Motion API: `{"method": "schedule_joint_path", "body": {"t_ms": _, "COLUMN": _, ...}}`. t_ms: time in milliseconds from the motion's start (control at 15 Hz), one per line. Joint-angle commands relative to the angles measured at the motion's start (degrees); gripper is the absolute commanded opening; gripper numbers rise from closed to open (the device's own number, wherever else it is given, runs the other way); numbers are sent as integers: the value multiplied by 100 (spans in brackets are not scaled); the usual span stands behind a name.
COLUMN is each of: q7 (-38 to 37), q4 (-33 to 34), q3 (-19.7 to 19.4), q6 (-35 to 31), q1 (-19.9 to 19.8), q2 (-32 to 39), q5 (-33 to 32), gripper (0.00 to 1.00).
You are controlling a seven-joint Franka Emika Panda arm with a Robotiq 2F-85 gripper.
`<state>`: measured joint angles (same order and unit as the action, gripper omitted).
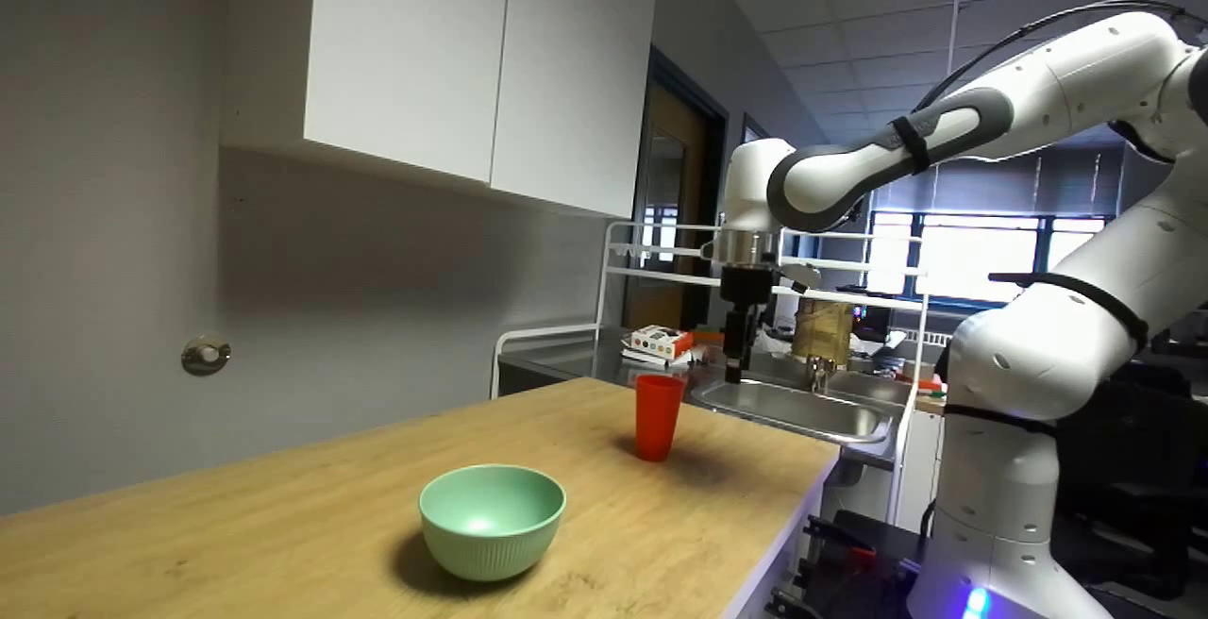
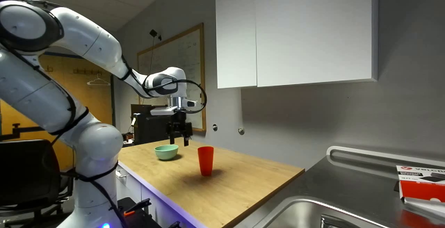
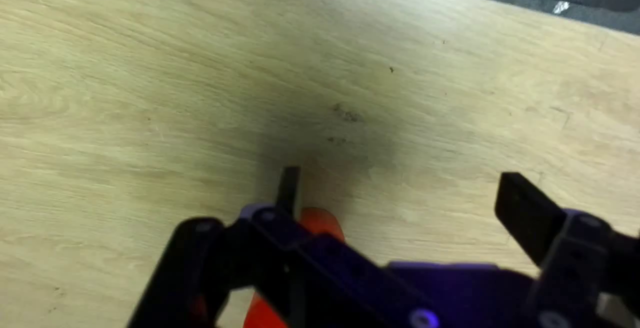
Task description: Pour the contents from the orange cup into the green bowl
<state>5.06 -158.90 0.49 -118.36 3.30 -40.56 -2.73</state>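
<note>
Black gripper [image 3: 399,183], jaws parted, above the worktop [image 1: 283,515], orange-red tumbler [image 1: 658,419] upright, mint-green bowl [image 1: 492,543] apart from the tumbler

White cupboards [image 1: 415,53] hang on a grey wall [image 1: 113,270] above a wooden counter [image 1: 283,506]; on my feed I also see a sink [image 1: 793,405], bright window [image 1: 977,246] and whiteboard [image 2: 170,56].

An orange-red tumbler [image 1: 658,418] stands upright on the wood-grain countertop [image 1: 283,525], and a ribbed mint-green bowl [image 1: 491,548] is placed in the foreground. The black gripper [image 1: 736,371] points downward, apart from the tumbler.
</note>
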Motion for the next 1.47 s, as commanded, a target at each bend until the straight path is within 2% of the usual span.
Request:
{"method": "schedule_joint_path", "body": {"t_ms": 0, "q7": -395, "q4": 416, "q3": 130, "q6": -545, "q1": -186, "q2": 734, "q5": -124, "gripper": 100}}
{"method": "schedule_joint_path", "body": {"t_ms": 333, "q7": -742, "q4": 895, "q3": 61, "q6": -1037, "q1": -539, "q2": 1635, "q5": -333, "gripper": 100}}
{"method": "schedule_joint_path", "body": {"t_ms": 800, "q7": -948, "q4": 1475, "q3": -140, "q6": -1319, "q1": -839, "q2": 2611, "q5": -278, "gripper": 100}}
{"method": "schedule_joint_path", "body": {"t_ms": 867, "q7": -1005, "q4": 1533, "q3": -166, "q6": -1375, "q1": -871, "q2": 2744, "q5": -285, "gripper": 78}}
{"method": "schedule_joint_path", "body": {"t_ms": 1000, "q7": -1039, "q4": 1633, "q3": -227, "q6": -1423, "q1": -880, "q2": 2948, "q5": -240, "gripper": 67}}
{"method": "schedule_joint_path", "body": {"t_ms": 1133, "q7": -1063, "q4": 1711, "q3": -274, "q6": -1423, "q1": -874, "q2": 3115, "q5": -199, "gripper": 49}}
{"method": "schedule_joint_path", "body": {"t_ms": 1400, "q7": -1099, "q4": 1834, "q3": -309, "q6": -1397, "q1": -842, "q2": 3340, "q5": -179, "gripper": 20}}
